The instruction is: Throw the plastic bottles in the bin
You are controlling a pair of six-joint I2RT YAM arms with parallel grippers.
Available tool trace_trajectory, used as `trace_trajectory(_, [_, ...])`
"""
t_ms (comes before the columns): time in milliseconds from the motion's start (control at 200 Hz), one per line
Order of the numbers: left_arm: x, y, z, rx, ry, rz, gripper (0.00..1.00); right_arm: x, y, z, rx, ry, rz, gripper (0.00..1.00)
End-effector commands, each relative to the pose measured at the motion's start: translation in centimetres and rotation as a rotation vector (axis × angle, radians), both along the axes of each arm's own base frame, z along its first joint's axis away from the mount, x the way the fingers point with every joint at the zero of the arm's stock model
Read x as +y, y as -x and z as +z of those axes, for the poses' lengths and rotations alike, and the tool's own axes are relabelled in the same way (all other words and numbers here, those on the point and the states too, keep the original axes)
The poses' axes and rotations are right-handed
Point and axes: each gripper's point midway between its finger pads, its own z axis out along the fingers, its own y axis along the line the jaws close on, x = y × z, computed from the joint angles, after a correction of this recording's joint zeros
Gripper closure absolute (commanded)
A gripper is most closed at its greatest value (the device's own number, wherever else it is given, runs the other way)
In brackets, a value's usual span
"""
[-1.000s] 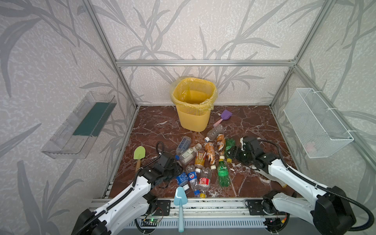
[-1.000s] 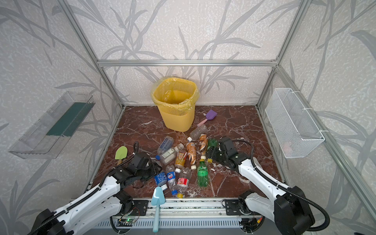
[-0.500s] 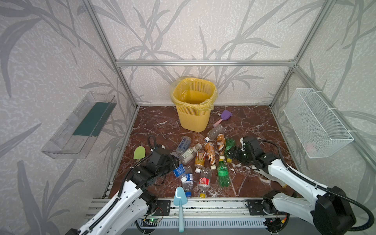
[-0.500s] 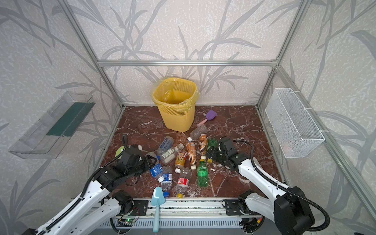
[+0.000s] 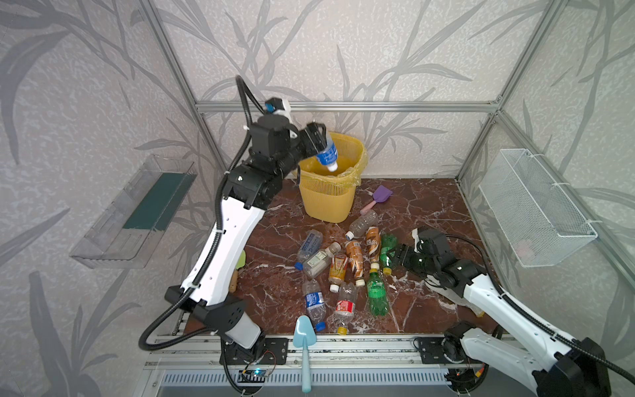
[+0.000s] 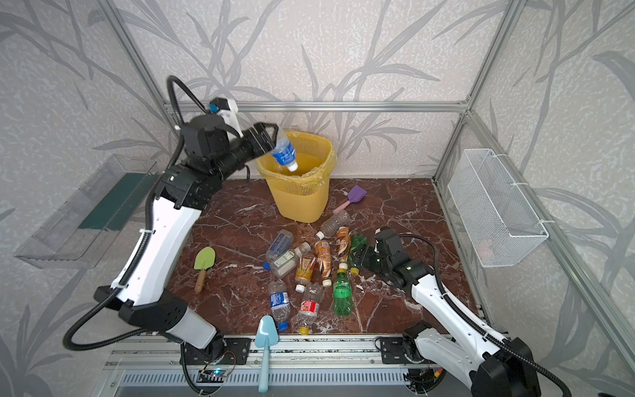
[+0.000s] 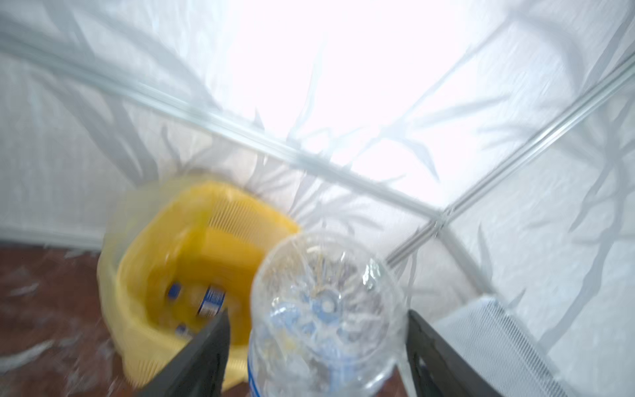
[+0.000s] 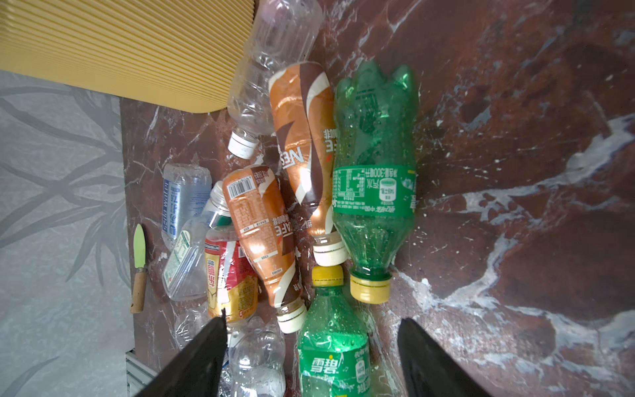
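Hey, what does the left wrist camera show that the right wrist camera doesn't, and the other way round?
Only the left wrist view: the base of a clear bottle close to the lens, blue-labelled bottles lying inside the yellow bin, and what looks like a corner of the white mesh basket.
Only the right wrist view: the pile on the floor, with green bottles, brown-orange bottles and a green shovel.
Both: the yellow bin, seen from inside in one and as an outer wall in the other, and the marble floor.

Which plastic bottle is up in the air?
The clear blue-labelled bottle at the left gripper, tilted cap-down over the yellow bin; the rest lie on the marble floor or inside the bin.
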Motion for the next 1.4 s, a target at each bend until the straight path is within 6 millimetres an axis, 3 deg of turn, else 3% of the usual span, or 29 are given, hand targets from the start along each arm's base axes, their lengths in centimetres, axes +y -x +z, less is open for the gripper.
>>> trace_trajectory(0, [1.4, 0.4, 0.5, 0.047, -0.057, -0.02, 0.01, -0.8, 0.5, 1.1, -0.012, 0.019, -0.013, 0.21])
trace_trajectory(100, [2.8, 2.3, -2.0, 0.103, -0.108, 0.029, 0.01, -1.1, 0.7, 0.8, -0.013, 0.022, -0.021, 0.21])
trace_trajectory(120, [3.5, 3.3, -1.5, 0.076, -0.101, 0.045, 0.01, -1.1, 0.7, 0.7, -0.012, 0.021, -0.021, 0.21])
trace_trajectory(155, [4.2, 4.0, -3.0, 0.072, -0.11, 0.07, 0.01, -1.1, 0.7, 0.4, -0.005, 0.023, -0.018, 0.21])
trace_trajectory(185, [5.2, 5.5, -3.0, 0.035, -0.093, 0.088, 0.01, -1.0, 0.6, 0.1, 0.001, 0.025, -0.011, 0.2])
trace_trajectory(280, [7.4, 9.1, -6.6, 0.08, -0.106, 0.127, 0.01, -0.6, 0.4, -0.6, 0.018, 0.025, 0.001, 0.21])
trace_trajectory(535, [7.8, 14.7, -23.7, 0.394, -0.119, 0.053, 0.05, -0.2, 0.3, -2.0, 0.038, 0.015, 0.009, 0.21])
trace_trajectory(620, [8.1, 16.1, -28.0, 0.478, -0.109, 0.05, 0.05, -0.2, 0.5, -2.3, 0.046, 0.012, 0.013, 0.21])
trace_trajectory(710, [8.3, 17.3, -31.0, 0.53, -0.1, 0.048, 0.06, -0.3, 1.0, -2.7, 0.056, 0.016, 0.014, 0.2])
trace_trajectory(985, [8.1, 18.1, -34.7, 0.594, -0.076, 0.04, 0.06, -1.5, 1.8, -3.0, 0.068, 0.063, -0.009, 0.21])
trace_trajectory(1394, [7.7, 18.0, -36.6, 0.637, -0.058, 0.032, 0.07, -2.4, 0.9, -3.4, 0.07, 0.171, -0.002, 0.17])
